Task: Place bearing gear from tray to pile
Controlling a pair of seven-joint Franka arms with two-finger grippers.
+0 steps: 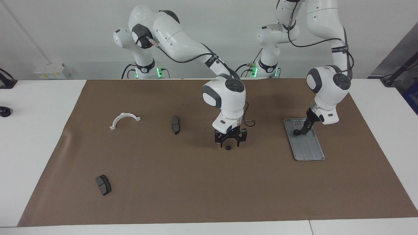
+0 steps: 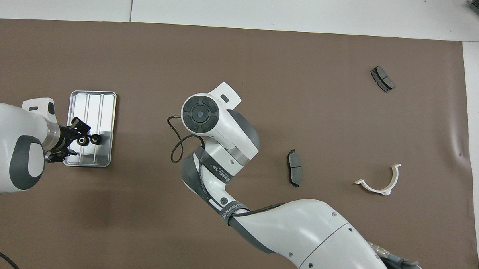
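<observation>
The left pincer (image 1: 302,132) is lowered into the tray (image 1: 310,153) around a gear (image 2: 81,141); whether it is gripped cannot be told. The right pincer (image 1: 230,141), open, hovers over a gear (image 1: 228,147) lying on the table, apparently about to be gripped.

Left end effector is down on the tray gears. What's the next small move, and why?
Probably close the left end effector on the gear it straddles, then lift. A second gear sits beside it on the tray; one gear already lies under the right end effector.
</observation>
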